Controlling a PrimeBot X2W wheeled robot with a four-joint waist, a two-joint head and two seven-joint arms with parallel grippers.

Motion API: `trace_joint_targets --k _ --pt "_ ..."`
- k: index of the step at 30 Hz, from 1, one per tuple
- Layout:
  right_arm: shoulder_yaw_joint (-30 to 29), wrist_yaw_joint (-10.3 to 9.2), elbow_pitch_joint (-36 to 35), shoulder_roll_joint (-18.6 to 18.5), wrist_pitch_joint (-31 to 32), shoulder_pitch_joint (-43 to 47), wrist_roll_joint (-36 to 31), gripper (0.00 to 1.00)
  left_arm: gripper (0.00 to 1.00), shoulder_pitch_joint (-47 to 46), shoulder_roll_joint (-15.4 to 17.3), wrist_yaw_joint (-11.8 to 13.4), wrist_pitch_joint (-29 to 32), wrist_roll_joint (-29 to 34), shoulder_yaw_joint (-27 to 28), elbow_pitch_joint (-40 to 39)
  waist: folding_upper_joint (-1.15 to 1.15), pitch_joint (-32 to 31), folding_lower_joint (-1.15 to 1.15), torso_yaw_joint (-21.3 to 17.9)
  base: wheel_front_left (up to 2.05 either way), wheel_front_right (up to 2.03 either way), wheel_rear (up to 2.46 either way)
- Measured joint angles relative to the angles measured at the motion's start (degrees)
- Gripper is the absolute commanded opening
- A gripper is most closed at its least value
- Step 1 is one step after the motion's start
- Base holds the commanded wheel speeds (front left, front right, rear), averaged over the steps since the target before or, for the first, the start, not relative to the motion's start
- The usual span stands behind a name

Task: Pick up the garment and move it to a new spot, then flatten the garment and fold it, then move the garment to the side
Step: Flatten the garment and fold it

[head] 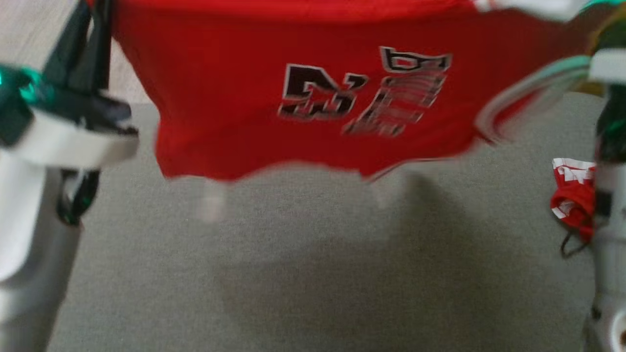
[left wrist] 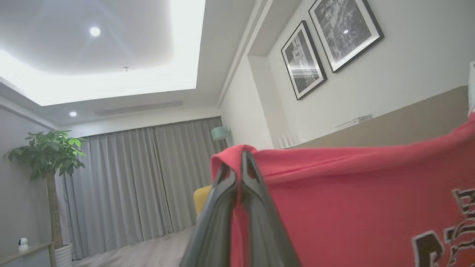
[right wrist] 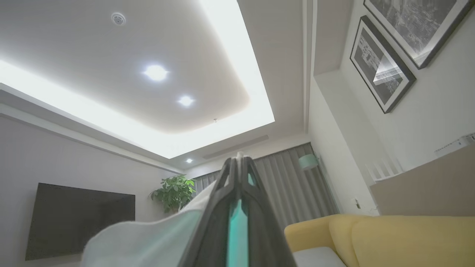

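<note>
Aloft, left pincer (left wrist: 240, 159) and right pincer (right wrist: 239, 163) clamp the garment (head: 220, 98).

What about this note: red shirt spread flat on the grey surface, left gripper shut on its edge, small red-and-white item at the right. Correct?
No: the head view shows the red shirt hanging above the grey surface, not spread flat. The left gripper is shut on its edge, and the small red-and-white item lies at the right.

We see a red fabric garment (head: 234, 98) with black-and-white block lettering hanging spread in the air, top edge at 12 o'clock, wavy lower hem toward 6, a white-trimmed opening at 3 o'clock. Its outline is blurred.
</note>
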Motion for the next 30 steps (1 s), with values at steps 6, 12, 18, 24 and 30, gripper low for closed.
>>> trace_joint_targets --k 6,12,18,24,30 --pt "0.1 0.0 2.2 -0.82 2.53 -5.68 -1.19 0.0 0.0 -3.42 0.29 0.0 6.12 -1.88 -2.42 2.49 0.0 1.85 0.0 0.29 0.0 0.0 0.0" --pt "1.32 0.0 12.16 -1.12 0.2 -12.83 -7.26 0.0 0.0 -6.98 -3.0 0.97 5.99 -2.6 -3.5 12.45 0.0 7.26 0.02 0.21 0.0 0.0 0.0" --pt "-1.77 0.0 22.18 -0.94 -3.88 -27.93 -13.16 0.0 0.0 -22.05 -6.78 4.75 -3.65 2.61 -3.2 23.81 0.0 13.52 0.03 0.0 0.0 0.0 0.0" --pt "-7.01 0.0 19.91 -0.88 -4.31 -36.13 -16.25 0.0 0.0 -31.66 -9.69 6.47 -7.55 4.79 -1.11 27.29 0.0 18.03 0.02 -0.4 0.0 0.0 0.0" --pt "-5.59 0.0 18.02 -2.99 -4.38 -22.81 -12.62 0.0 0.0 -18.95 -13.13 4.7 -7.54 4.75 0.49 27.37 0.0 18.25 0.01 -0.71 0.0 0.0 0.0"
